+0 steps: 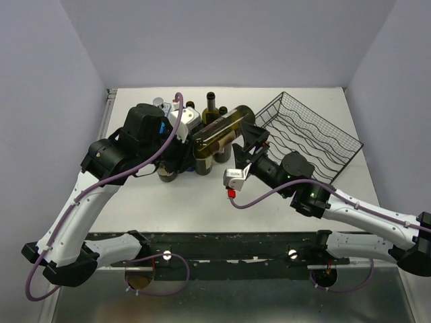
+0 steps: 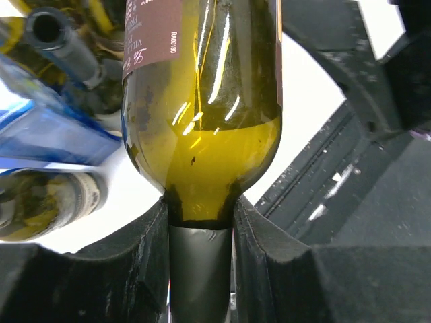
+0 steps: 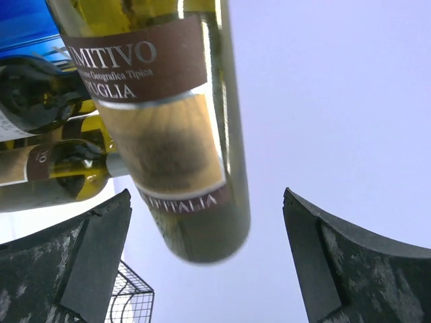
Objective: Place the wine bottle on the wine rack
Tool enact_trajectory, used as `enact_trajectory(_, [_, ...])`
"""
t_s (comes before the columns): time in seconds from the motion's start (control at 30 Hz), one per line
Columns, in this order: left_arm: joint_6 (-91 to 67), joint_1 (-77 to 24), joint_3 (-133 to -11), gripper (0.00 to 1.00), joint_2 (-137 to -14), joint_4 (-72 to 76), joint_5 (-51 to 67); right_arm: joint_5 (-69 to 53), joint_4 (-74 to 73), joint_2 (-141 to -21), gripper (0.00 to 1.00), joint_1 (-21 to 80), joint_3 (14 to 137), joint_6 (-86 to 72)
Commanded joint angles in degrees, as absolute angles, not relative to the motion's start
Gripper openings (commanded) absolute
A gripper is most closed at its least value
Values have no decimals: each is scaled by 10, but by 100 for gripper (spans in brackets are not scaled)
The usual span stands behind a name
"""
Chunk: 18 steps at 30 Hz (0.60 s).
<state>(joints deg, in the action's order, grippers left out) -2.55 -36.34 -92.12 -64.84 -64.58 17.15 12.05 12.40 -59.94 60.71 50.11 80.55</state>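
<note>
Hanging roughly level above the desk [image 1: 182, 202], the wine bottle [image 1: 225, 129] is clamped at its neck by the left hand [image 2: 200, 225], whose fingers [image 2: 145, 256] press the dark capsule from both sides. The right hand [image 3: 205, 195] stands wide apart at the bottle's base end and touches nothing: a gap shows between each finger and the glass. From above, the wine rack [image 1: 311, 134] sits at the right rear of the desk, close to the right wall [image 1: 397, 74] and just beyond the right hand. The bottle's base points toward the rack but is apart from it. Bare desk lies open in front of both arms, while behind and under the bottle the room is crowded by a cluster of other bottles [image 1: 210, 104] — all upright. Only the left wrist view shows the yellow liquid pooled in the bottle's shoulder; both wrist views show a blue object [image 2: 47, 131] among the upright bottles. Only the right wrist view shows the brown label [image 3: 135, 64] up close, with a corner of the rack's wire low beside one finger. In the top view the left hand's fingers are hidden under its own wrist, and whether the rack lies flat or tilts cannot be made out — nor what the blue object is.
</note>
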Motion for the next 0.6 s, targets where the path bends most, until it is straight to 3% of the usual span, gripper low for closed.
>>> enact_trajectory(0.0, [-41, -359, -954, 0, -623, -553, 115, 111, 157, -566, 100, 612, 487, 797])
enact_trajectory(0.23, [-36, -359, -964, 0, -639, -534, 150, 104, 99, -498, 100, 612, 507, 694])
enact_trajectory(0.37, [-42, -360, -934, 0, -635, -503, 177, 117, 55, -474, 99, 611, 579, 529])
enact_trajectory(0.57, [-86, -381, -790, 0, -611, -384, 188, 215, 1, -501, 98, 611, 709, 223])
